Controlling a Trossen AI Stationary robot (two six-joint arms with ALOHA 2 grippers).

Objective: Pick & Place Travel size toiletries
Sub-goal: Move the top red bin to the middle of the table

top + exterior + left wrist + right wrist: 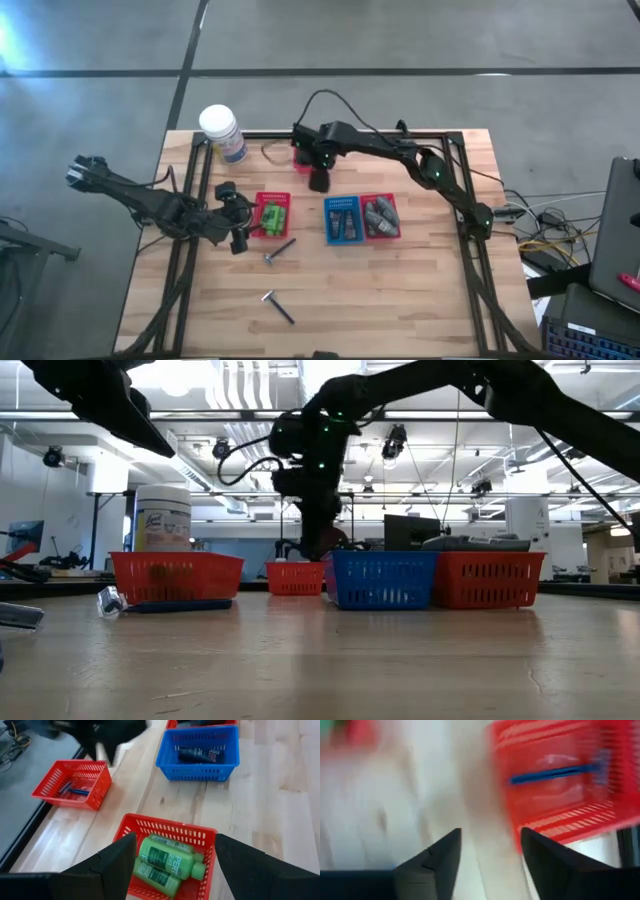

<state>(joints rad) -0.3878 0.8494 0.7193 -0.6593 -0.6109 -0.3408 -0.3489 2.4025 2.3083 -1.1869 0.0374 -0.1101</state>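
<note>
Three bright green bottles [165,862] lie in a red basket [271,215]. My left gripper [175,840] hovers open and empty by that basket's left side, also seen from above [244,215]. Dark flat tubes [197,754] lie in the blue basket [343,220], and grey oval bottles [381,215] fill the red basket beside it. A blue-handled razor [552,772] lies in the far red basket [304,155]. My right gripper [320,180] is open and empty just near of that basket, fingers pointing down. Two more razors [280,250] [278,307] lie flat on the table.
A large white lidded jar [221,132] stands near the table's far left corner. A black frame [470,180] runs around the work area. Bare wood [400,290] spreads across the near half of the table. Cables lie beyond the right edge.
</note>
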